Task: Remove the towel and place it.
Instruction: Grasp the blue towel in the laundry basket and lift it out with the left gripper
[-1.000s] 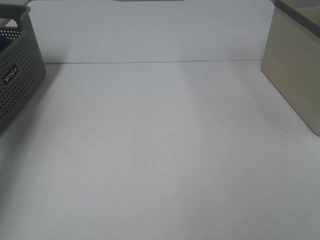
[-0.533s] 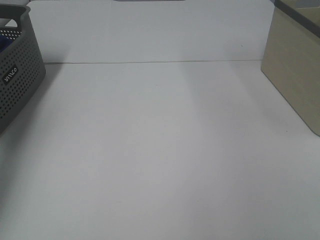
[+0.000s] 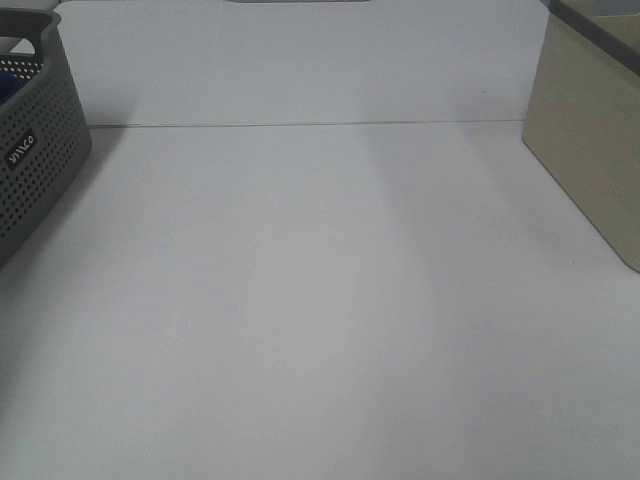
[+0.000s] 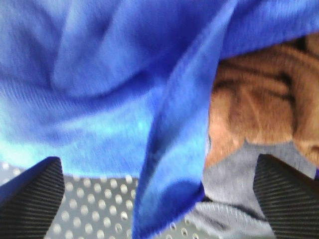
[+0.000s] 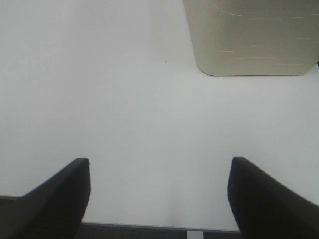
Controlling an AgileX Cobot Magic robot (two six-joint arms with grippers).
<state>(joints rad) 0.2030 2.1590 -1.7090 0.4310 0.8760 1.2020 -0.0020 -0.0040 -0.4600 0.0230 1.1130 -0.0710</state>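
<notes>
The towel (image 4: 99, 74) is a deep blue plush cloth that fills most of the left wrist view, rumpled, with a fold hanging down between my fingers. It lies inside the grey perforated basket (image 4: 89, 219). A sliver of blue (image 3: 8, 82) shows inside the basket (image 3: 35, 160) at the left edge of the high view. My left gripper (image 4: 158, 196) is open, right over the towel, with one finger on each side of the fold. My right gripper (image 5: 159, 199) is open and empty over the white table (image 5: 124, 109). Neither gripper shows in the high view.
A brown cloth (image 4: 259, 104) and a grey cloth (image 4: 234, 174) lie beside the towel in the basket. A beige box (image 3: 595, 140) stands at the right of the table and also shows in the right wrist view (image 5: 249, 35). A white wall backs the table.
</notes>
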